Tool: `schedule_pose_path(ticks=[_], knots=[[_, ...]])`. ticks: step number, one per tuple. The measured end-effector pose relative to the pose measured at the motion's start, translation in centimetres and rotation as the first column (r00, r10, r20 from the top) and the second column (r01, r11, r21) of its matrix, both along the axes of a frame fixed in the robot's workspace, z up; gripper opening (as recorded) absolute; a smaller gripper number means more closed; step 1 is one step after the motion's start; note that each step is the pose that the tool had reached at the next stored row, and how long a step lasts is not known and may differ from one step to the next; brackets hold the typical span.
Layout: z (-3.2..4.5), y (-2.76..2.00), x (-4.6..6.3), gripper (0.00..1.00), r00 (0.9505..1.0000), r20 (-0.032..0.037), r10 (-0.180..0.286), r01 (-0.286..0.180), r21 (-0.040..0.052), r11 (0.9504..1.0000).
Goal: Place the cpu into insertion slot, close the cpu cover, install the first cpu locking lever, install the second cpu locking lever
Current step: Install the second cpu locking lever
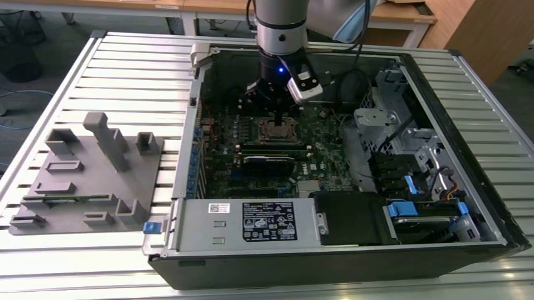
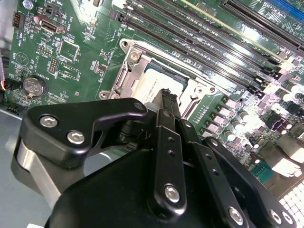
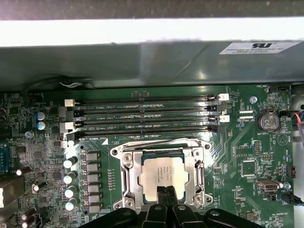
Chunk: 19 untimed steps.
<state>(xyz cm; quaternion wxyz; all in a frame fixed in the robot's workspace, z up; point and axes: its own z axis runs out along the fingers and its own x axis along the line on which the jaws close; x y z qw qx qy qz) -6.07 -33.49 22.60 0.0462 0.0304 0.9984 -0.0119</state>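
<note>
Claw [image 3: 166, 191] is hanging directly over the insertion slot [image 3: 124, 161] in the first wrist view, its two fingertips [image 3: 161, 192] pressed together with nothing between them, tips at or touching the near edge of the cpu [image 3: 160, 175]. In the exterior view the claw [image 1: 279, 119] is standing upright above the socket area of the motherboard [image 1: 329, 147] inside the open computer case [image 1: 467, 125].

The cpu is lying flat in the slot, straight under and just ahead of the fingertips. The cpu cover [image 3: 198, 173] is appearing as the silvery frame down around the chip, its window showing the metal top. Whether it is fully seated I cannot tell. The locking levers are not distinguishable with any confidence; thin silvery rods along the frame edges may be them.

In the second wrist view the fingertips [image 2: 167, 97] are sitting over the frame's near edge, beside the cpu [image 2: 164, 78].

Judgement: the work is sitting at the cover or lever stage. Doing it well is meaning pushing with closed tips on the metal frame, not on the chip face, keeping pressure vertical and gentle, and staying clear of the memory slots [image 3: 142, 116] just beyond the socket.
</note>
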Motion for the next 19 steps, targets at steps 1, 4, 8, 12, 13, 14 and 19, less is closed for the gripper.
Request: schedule_pose_path(ticks=[1,4,8,12,13,14,19], knots=[[0.0,0.0,0.0,0.11,1.0,0.0,0.0,0.0,-0.0001,1.0],[0.02,-0.02,0.0,0.11,1.0,-0.0002,0.0,0.0,0.0008,1.0],[0.01,-0.18,0.0,0.11,1.0,0.0,0.0,0.0,0.0032,1.0],[0.01,-0.19,0.0,0.11,1.0,-0.0001,0.0,0.0,0.0033,1.0],[0.01,-0.2,0.0,0.11,1.0,0.0,0.0,0.0,0.0033,1.0],[0.02,-0.2,0.0,0.11,1.0,0.0,0.0,0.0,0.0034,1.0],[0.39,-0.2,0.0,0.11,1.0,0.0,0.0,0.0,0.0033,1.0]])
